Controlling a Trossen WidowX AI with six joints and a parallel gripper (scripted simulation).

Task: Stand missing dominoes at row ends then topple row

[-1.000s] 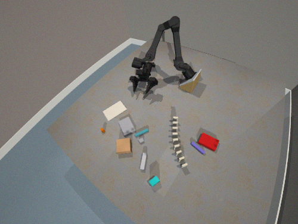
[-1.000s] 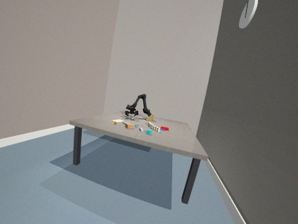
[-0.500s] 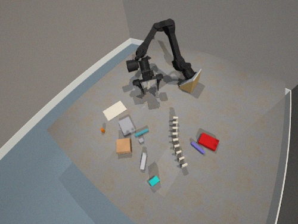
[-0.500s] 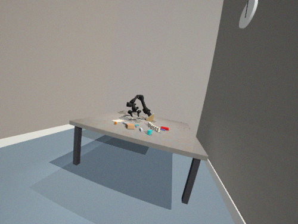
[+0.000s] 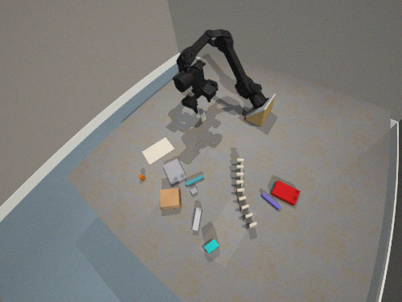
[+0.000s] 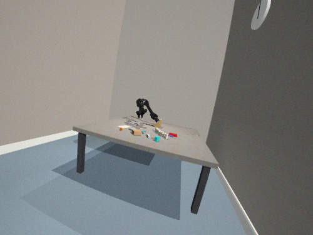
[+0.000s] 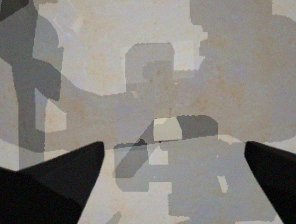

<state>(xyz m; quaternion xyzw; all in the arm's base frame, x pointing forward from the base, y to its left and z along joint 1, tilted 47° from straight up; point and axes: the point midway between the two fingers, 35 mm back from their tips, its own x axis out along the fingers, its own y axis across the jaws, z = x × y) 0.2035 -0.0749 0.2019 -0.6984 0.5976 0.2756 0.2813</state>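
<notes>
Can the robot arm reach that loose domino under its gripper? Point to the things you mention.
Probably yes: the gripper (image 5: 203,105) (image 6: 141,117) (image 7: 173,148) is open above the loose domino (image 5: 203,116) (image 7: 167,129), which shows between its fingers in the wrist view, with nothing seen in the way.

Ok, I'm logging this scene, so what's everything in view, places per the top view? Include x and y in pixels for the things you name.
row dominoes (image 5: 242,198) (image 6: 161,133): nine, cream, centre-right
loose domino (image 5: 203,116) (image 7: 167,129): one, cream, below claw
flat panel (image 5: 157,151) (image 6: 124,127): one, cream, left
flat box (image 5: 174,170) (image 6: 133,129): one, grey, beside panel
big block (image 5: 170,198) (image 6: 136,132): one, tan, left
small piece (image 5: 141,177) (image 6: 121,129): one, orange, far left
bars (image 5: 194,180) (image 5: 196,218) (image 5: 271,201): three; teal, pale grey, purple; either side of row
cube (image 5: 193,191): one, grey, by teal bar
short block (image 5: 211,246) (image 6: 156,139): one, turquoise, bottom
red box (image 5: 285,193) (image 6: 173,135): one, right
table (image 5: 322,241) (image 6: 125,139): one, grey-brown, underneath
clock (image 6: 262,12): one, white, exterior-view wall
wedge (image 5: 265,114) (image 6: 158,124): one, tan, arm's foot
arm (image 5: 235,60) (image 6: 150,109): one, black, top
claw (image 5: 203,106) (image 6: 140,117) (image 7: 173,148): one, black, open
</notes>
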